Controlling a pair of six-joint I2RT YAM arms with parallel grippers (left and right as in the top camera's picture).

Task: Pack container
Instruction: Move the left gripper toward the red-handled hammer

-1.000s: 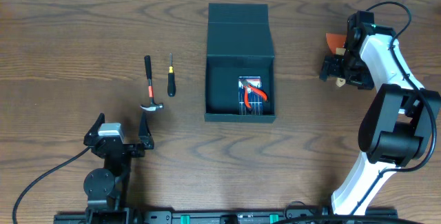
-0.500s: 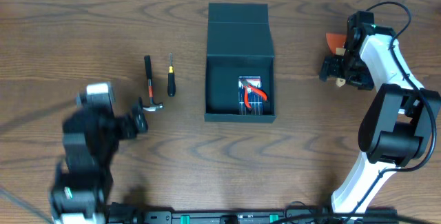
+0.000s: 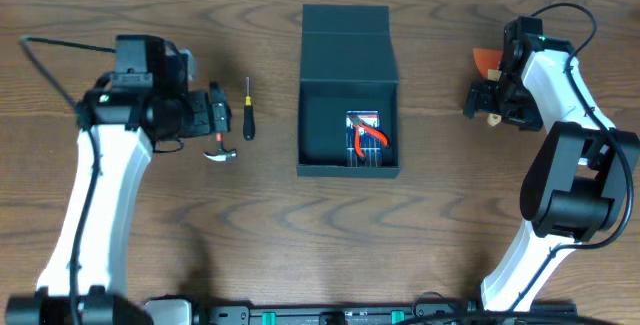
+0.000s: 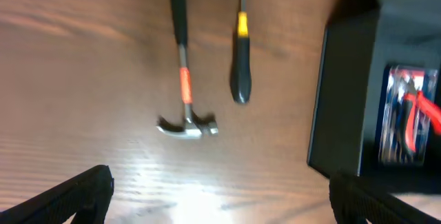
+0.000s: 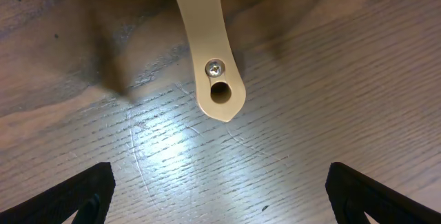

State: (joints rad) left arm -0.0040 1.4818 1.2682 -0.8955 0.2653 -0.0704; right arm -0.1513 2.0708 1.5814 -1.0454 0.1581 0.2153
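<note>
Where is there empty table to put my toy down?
The widest bare wood lies in front of the container, all along the near side. Another strip runs between container and right gripper. Crowded: the left side, where hammer and screwdriver lie by the left gripper.

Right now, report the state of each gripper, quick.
Left gripper: open, holding nothing.
Right gripper: open, holding nothing.

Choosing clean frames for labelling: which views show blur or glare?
Overhead: sharp, evenly lit. Left wrist: soft blur over the hammer and screwdriver, glare on the table at the bottom. Right wrist: crisp grain, glare below the beige handle, shadow upper left.
</note>
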